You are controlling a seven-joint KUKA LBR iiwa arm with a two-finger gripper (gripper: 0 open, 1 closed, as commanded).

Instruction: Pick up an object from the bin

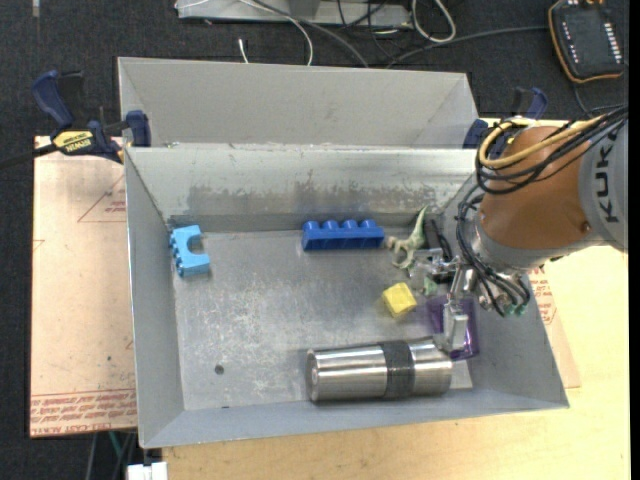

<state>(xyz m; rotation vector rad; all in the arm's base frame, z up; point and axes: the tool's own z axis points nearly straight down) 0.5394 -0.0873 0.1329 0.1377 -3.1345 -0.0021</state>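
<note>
Bin [260, 308] holds silver cylinder [380, 371], yellow block [399, 300], blue brick [342, 234]; end effector [457, 323] grip unclear.

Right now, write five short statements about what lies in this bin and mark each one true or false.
1. The silver cylinder lies on its side near the front wall of the bin. True.
2. The long dark blue brick lies along the front wall. False: it lies by the back wall.
3. The small yellow block lies between the brick and the cylinder. True.
4. The light blue block lies right under the gripper. False: it lies far to the view's left, and the gripper is at the right, over a purple thing.
5. The cylinder has a dark band round it. True.
</note>
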